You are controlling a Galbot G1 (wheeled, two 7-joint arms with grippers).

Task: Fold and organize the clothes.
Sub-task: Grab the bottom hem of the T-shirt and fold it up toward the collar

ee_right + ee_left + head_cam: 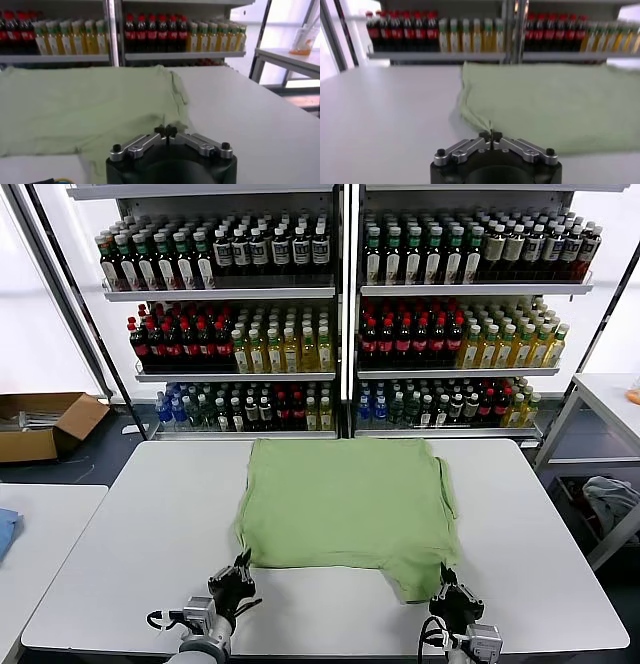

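Head view: the light green short-sleeved cotton shirt (345,509) is spread on the white table (130,524), its near edge just beyond the left gripper (240,569) and right gripper (447,582).

Left wrist view: fingers are closed, pinching the hem corner.

Right wrist view: fingers are closed at the hem; whether cloth is pinched cannot be told. A joint lift forward seems called for. Buttons and print are hidden.

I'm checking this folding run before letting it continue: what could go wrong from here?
Both claws look shut on the near hem of the green shirt. The left claw pinches only a thin corner, which could slip when lifted. The right claw sits by a bunched, uneven corner, so the fold may come out crooked. A far-side sleeve lies rumpled and could get trapped inside.
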